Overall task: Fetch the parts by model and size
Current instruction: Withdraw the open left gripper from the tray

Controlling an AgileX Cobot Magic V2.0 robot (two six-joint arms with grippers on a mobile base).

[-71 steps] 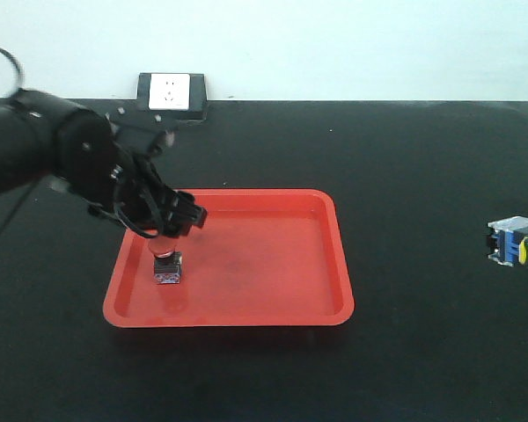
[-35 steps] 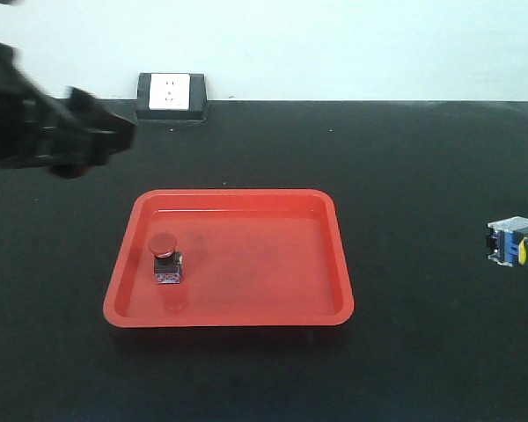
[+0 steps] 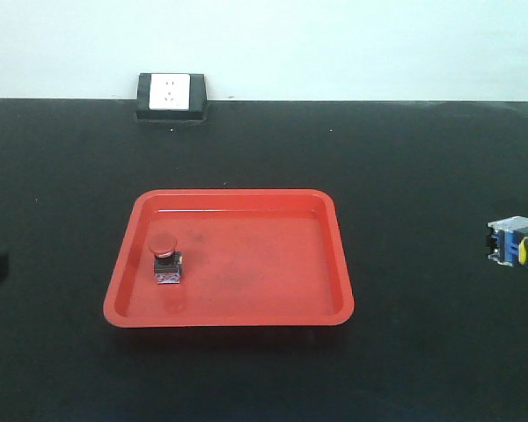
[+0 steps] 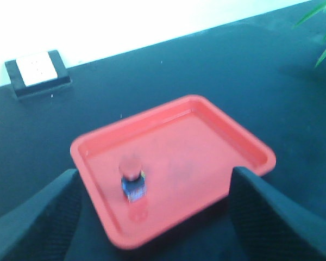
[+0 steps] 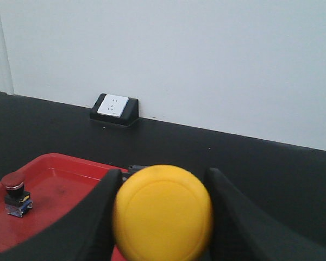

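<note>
The red-capped switch [image 3: 165, 259] stands upright in the left part of the red tray [image 3: 246, 315]. It also shows in the left wrist view [image 4: 133, 179] and the right wrist view [image 5: 15, 196]. My left gripper [image 4: 155, 174] is open and empty, raised back from the tray's near edge, its fingers [image 4: 38, 217] wide apart. My right gripper [image 5: 163, 173] is shut on the yellow-capped switch [image 5: 163, 215], cap facing the camera. That switch shows at the far right edge of the front view [image 3: 512, 242], well right of the tray.
A white wall socket on a black block [image 3: 170, 94] sits at the table's back edge, left of centre. The table top is black. Green plant leaves [image 4: 321, 24] show at the far right in the left wrist view.
My left arm has let go of the red-capped switch in the tray, lifted away to the left and almost left the front view. The right gripper with the yellow switch has not moved.
</note>
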